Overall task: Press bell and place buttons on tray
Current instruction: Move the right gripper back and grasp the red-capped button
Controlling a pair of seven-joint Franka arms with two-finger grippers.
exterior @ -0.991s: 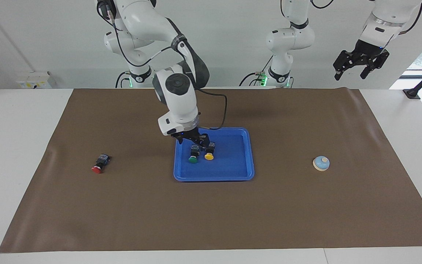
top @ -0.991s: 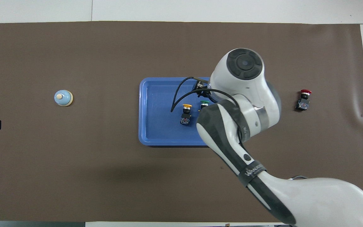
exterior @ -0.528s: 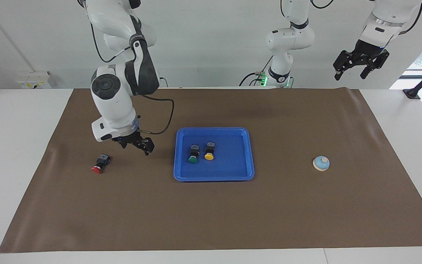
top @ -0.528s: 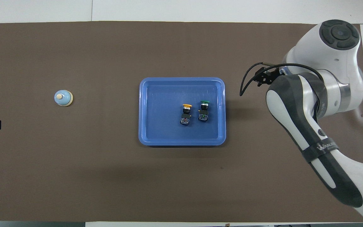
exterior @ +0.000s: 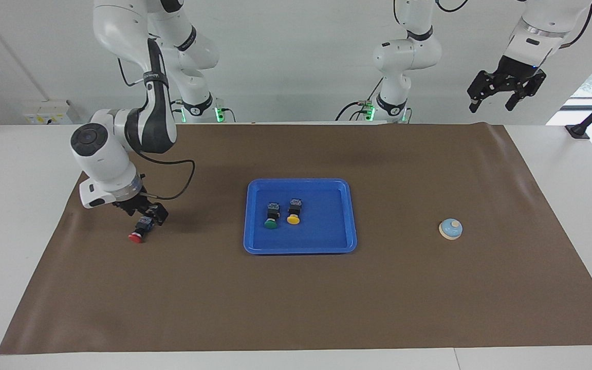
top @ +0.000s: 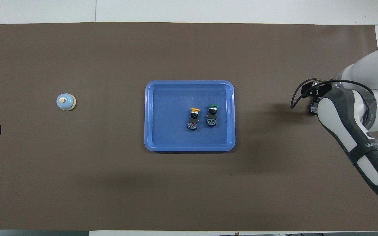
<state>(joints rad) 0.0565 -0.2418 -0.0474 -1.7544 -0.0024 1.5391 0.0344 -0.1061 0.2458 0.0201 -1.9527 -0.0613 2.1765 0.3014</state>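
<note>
1. Facing view, change: a second ago your right gripper (exterior: 144, 213) was low over the blue tray (exterior: 300, 181), by the two buttons lying in it. It has since swung out to the tray's 9 o'clock and now hovers above the black body of the red button (exterior: 136, 235).
2. Facing view, claws: the right one is spread wide and nothing is pinched yet; the red button lies flat on the brown mat (exterior: 296, 298). The left gripper (exterior: 506, 90) waits high at 1 o'clock of the tray, fingers spread, empty, same spot as before.
3. Facing view, meaning: the green button (exterior: 271, 216) and the yellow button (exterior: 294, 212) look delivered, side by side in the tray and unmoved. Red is likely the last pick: close, lift, carry. The bell (exterior: 450, 229) sits at the tray's 3 o'clock, untouched now. You can't tell whether it was pressed.
4. Overhead view, change: the right arm has cleared the tray, so both buttons show in full. The arm now covers most of the red button at the tray's 3 o'clock. The bell (top: 66, 102) is at 9 o'clock.
5. Counts, both views: three buttons (two in the tray, one on the mat), one tray, one bell, two grippers.
</note>
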